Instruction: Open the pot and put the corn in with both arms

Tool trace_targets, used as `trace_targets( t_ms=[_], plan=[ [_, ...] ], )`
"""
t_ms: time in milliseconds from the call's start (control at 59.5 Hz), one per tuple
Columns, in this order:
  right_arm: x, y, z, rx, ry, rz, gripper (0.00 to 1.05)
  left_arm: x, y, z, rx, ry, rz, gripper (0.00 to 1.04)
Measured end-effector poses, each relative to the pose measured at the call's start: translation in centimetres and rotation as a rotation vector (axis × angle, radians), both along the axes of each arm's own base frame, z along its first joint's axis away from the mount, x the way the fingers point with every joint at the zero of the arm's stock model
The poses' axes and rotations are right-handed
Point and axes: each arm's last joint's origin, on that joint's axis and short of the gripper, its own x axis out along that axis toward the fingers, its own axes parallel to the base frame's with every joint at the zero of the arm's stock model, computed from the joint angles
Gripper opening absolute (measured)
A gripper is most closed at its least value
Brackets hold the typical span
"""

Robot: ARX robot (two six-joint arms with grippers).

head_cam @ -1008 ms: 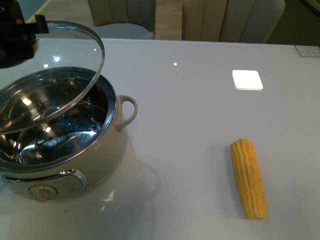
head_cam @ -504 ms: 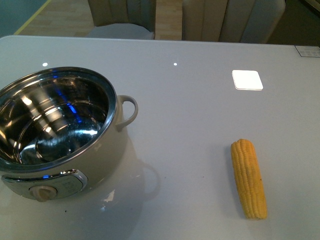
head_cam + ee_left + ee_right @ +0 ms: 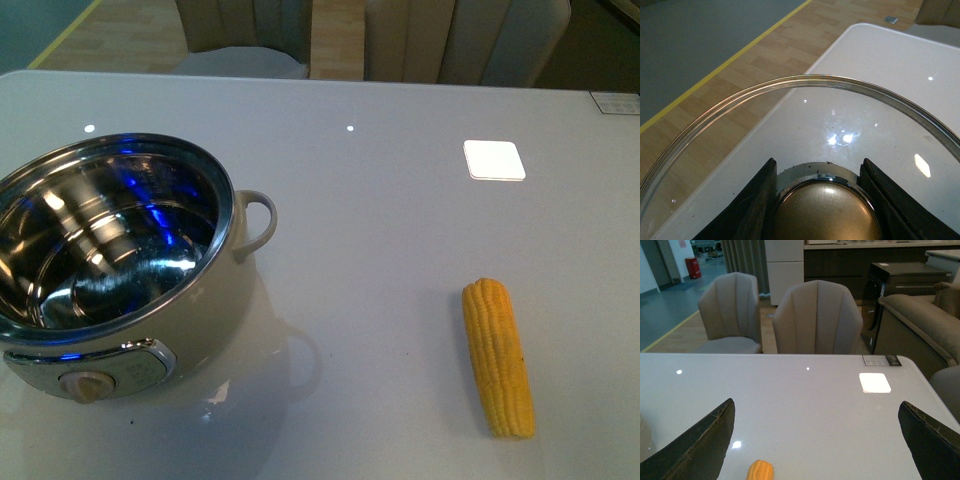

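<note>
The cream-white pot (image 3: 215,300) stands open at the front left of the table, its shiny steel inside bare, loop handle to the right and beige dial in front. The yellow corn (image 3: 497,356) lies on the table at the front right; its tip also shows in the right wrist view (image 3: 760,471). Neither arm shows in the front view. In the left wrist view my left gripper (image 3: 826,210) is shut on the gold knob of the glass pot lid (image 3: 790,115), held above the table's left edge. My right gripper (image 3: 815,450) is open above the table, with the corn's tip well below its fingers.
A bright white square (image 3: 494,160) lies on the table at the back right. Upholstered chairs (image 3: 817,320) stand behind the table's far edge. A small label (image 3: 615,101) sits at the far right corner. Wooden floor (image 3: 740,65) lies beyond the table's left edge.
Earlier the left gripper held the lid tilted over the pot in the front view. It has since carried the lid out of that view. The corn has not moved.
</note>
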Motion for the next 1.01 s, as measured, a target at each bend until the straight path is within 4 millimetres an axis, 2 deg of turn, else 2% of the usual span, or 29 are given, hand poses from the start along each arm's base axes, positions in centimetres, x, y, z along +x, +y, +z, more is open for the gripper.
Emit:
trace_targets(
  t_ms=[168,487,790,1008],
  plan=[
    [0.0,0.0,0.0,0.0,0.0,0.0,0.96,-0.2,0.7,-2.5,-0.026,0.038,0.018,0.44],
    [0.0,0.0,0.0,0.0,0.0,0.0,0.96,1.1,2.4,-5.1,-0.015,0.037,0.013,0.44],
    [0.0,0.0,0.0,0.0,0.0,0.0,0.96,1.8,2.1,-8.7,-0.047,0.068,-0.018,0.44],
    [0.0,0.0,0.0,0.0,0.0,0.0,0.96,2.5,2.1,-10.2,-0.042,0.044,-0.046,0.44]
  ],
)
